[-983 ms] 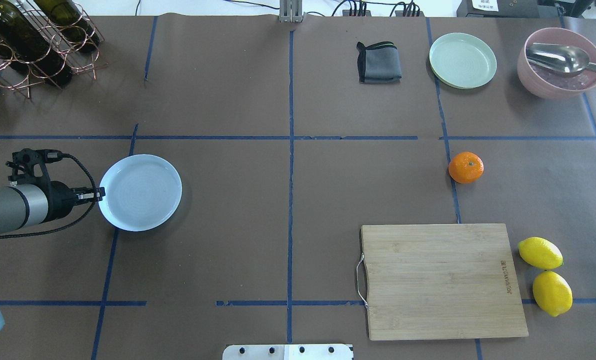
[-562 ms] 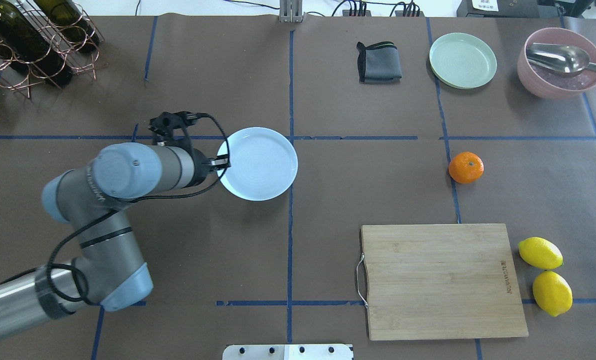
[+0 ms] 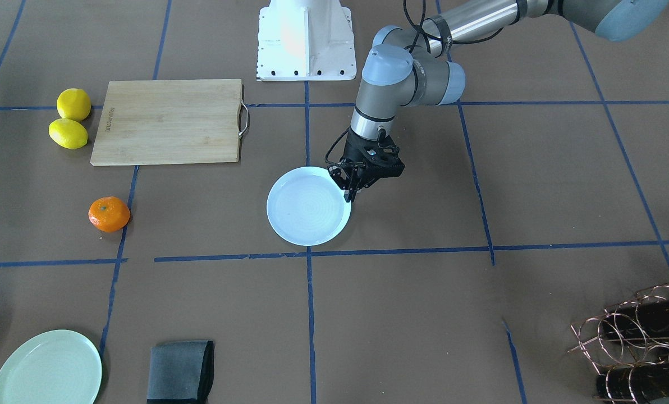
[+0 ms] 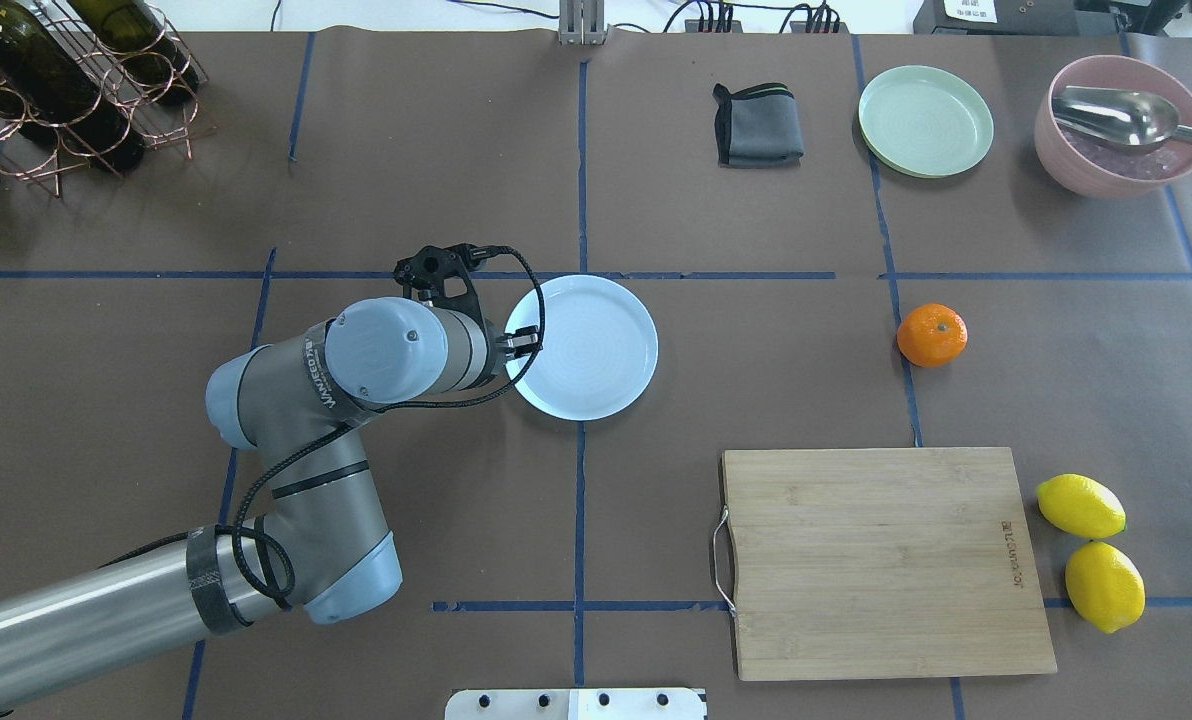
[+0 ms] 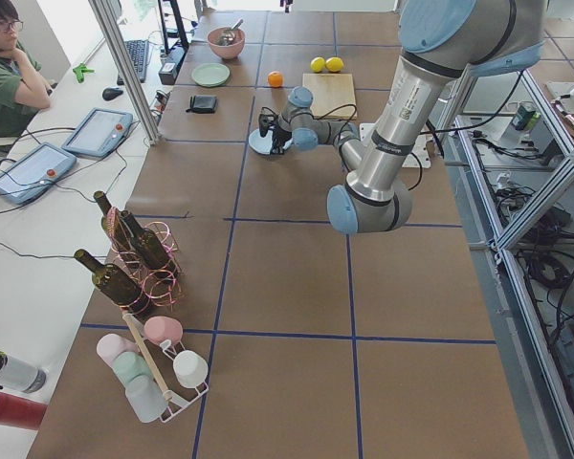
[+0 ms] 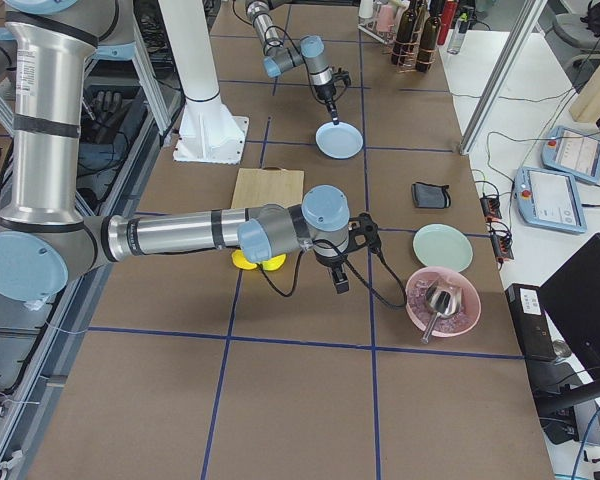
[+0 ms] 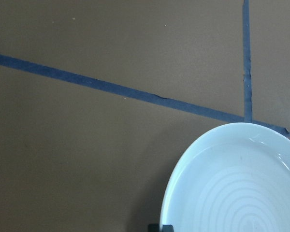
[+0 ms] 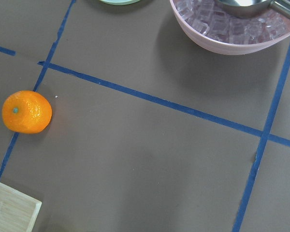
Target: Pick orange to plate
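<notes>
The white plate (image 4: 591,345) is at the table's centre line, and my left gripper (image 4: 522,343) is shut on its left rim. The front-facing view shows the plate (image 3: 308,206) with the left gripper (image 3: 349,194) pinching its edge. In the left wrist view, the plate (image 7: 241,193) fills the lower right. The orange (image 4: 932,335) lies alone on the right half, on a blue tape line, far from the plate. The right wrist view holds the orange (image 8: 27,111) at its left. My right gripper (image 6: 340,283) shows in the exterior right view; I cannot tell its state.
A bamboo cutting board (image 4: 881,560) lies near the front right, with two lemons (image 4: 1081,505) beside it. At the back right are a pale green plate (image 4: 925,120), a pink bowl (image 4: 1121,160) with ice and a spoon, and a grey cloth (image 4: 756,125). A bottle rack (image 4: 66,80) stands back left.
My left arm has swept rightward from the table's left side to its centre, taking the white plate with it. The orange has not moved.
</notes>
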{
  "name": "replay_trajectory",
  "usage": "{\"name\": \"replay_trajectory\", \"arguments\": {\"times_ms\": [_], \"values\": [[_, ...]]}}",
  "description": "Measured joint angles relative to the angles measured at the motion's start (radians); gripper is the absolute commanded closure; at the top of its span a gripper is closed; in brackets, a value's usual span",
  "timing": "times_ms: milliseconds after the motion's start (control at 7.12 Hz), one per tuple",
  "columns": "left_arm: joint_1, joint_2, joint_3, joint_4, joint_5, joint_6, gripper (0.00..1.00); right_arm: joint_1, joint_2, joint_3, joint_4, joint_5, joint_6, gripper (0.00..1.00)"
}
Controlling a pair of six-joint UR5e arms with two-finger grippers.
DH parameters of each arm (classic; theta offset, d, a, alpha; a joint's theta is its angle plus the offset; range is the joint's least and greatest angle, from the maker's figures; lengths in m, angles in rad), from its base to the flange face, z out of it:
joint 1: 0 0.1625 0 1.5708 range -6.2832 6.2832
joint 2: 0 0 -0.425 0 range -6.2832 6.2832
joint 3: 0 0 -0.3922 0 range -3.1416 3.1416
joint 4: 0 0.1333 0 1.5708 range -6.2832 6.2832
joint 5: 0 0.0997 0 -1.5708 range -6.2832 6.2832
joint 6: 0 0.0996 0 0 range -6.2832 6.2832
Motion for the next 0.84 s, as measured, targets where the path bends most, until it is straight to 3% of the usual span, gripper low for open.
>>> {"name": "replay_trajectory", "arguments": {"times_ms": [281, 421, 702, 843], "values": [[-0.014, 0.007, -0.039, 0.029, -0.009, 0.127, 0.0, 0.0, 0.001, -0.005, 0.001, 0.0, -0.001, 0.0], [-0.053, 0.03, -0.11, 0.099, -0.043, 0.259, 0.0, 0.0, 0.001, -0.005, 0.002, 0.0, 0.0, 0.0], [-0.211, 0.148, -0.304, 0.249, -0.185, 0.595, 0.0, 0.0, 0.001, -0.006, 0.003, 0.0, 0.0, 0.0], [-0.325, 0.218, -0.355, 0.285, -0.255, 0.789, 0.0, 0.0, 0.001, -0.006, 0.003, 0.0, 0.0, 0.0]]}}
